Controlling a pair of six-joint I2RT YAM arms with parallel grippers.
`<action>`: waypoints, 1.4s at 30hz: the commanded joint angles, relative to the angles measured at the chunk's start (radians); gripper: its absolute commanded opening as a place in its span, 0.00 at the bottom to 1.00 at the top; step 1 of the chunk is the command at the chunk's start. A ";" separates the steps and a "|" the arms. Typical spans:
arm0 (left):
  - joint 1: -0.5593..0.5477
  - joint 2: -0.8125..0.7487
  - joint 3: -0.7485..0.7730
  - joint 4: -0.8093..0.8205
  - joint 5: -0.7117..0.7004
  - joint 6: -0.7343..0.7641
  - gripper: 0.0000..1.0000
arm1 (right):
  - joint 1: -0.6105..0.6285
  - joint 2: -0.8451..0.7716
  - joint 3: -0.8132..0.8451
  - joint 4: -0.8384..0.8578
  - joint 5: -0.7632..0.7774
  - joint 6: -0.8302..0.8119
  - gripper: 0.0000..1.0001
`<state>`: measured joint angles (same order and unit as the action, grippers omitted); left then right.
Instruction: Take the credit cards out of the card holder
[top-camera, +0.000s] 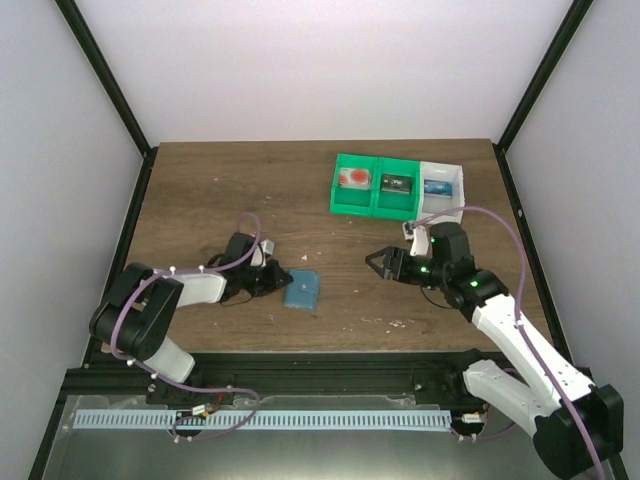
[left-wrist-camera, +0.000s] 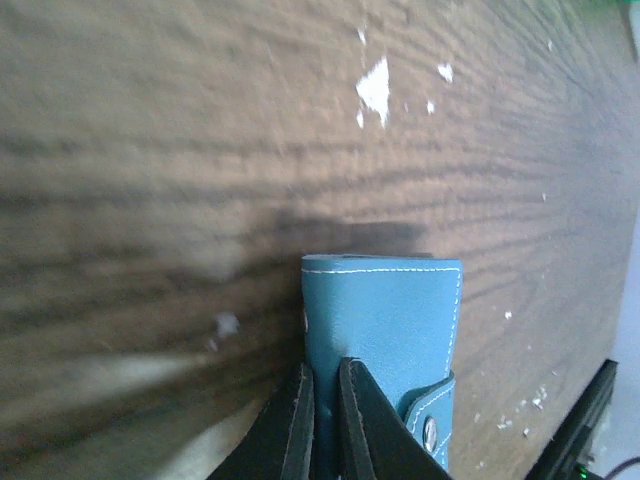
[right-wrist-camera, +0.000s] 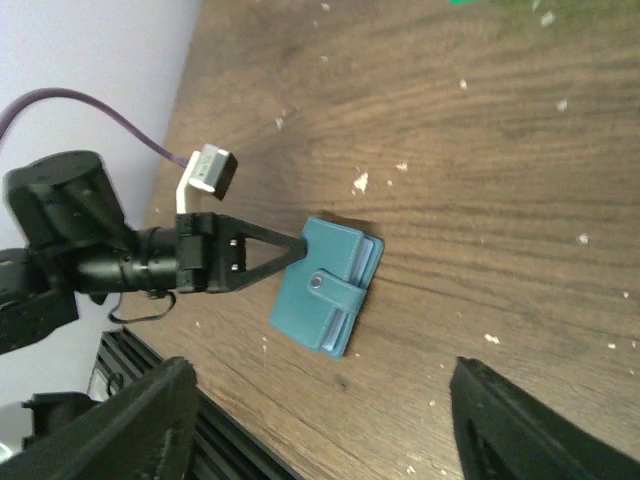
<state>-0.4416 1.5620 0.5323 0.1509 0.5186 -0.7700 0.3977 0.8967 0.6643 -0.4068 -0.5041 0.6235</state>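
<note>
The card holder (top-camera: 301, 290) is a flat light-blue wallet lying on the wooden table, its strap snapped shut (right-wrist-camera: 316, 283). The credit cards stay tucked inside, and only thin pale edges (right-wrist-camera: 369, 256) show between the covers. My left gripper (top-camera: 283, 281) comes in low from the left and is shut on the holder's near edge (left-wrist-camera: 385, 310), with the black fingers pinching the cover (left-wrist-camera: 325, 372). My right gripper (top-camera: 375, 262) hovers to the right of the holder, apart from it. Its jaws stand open and nothing is between them (right-wrist-camera: 320, 366).
A row of bins stands at the back right: two green compartments (top-camera: 372, 205) and a white one (top-camera: 455, 196), each holding a small item. White crumbs (left-wrist-camera: 375, 88) dot the wood. A black rail (top-camera: 300, 375) runs along the table's near edge.
</note>
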 joint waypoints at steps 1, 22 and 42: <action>-0.065 -0.028 -0.074 0.131 -0.008 -0.170 0.00 | 0.095 0.083 -0.008 0.086 0.014 0.050 0.60; -0.134 -0.147 -0.299 0.375 0.098 -0.335 0.25 | 0.533 0.591 0.222 0.057 0.365 0.080 0.31; -0.135 -0.100 -0.293 0.402 0.104 -0.321 0.22 | 0.600 0.769 0.347 -0.031 0.457 -0.004 0.25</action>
<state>-0.5713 1.4559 0.2394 0.5236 0.6144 -1.0985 0.9771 1.6547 0.9699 -0.3981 -0.0872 0.6392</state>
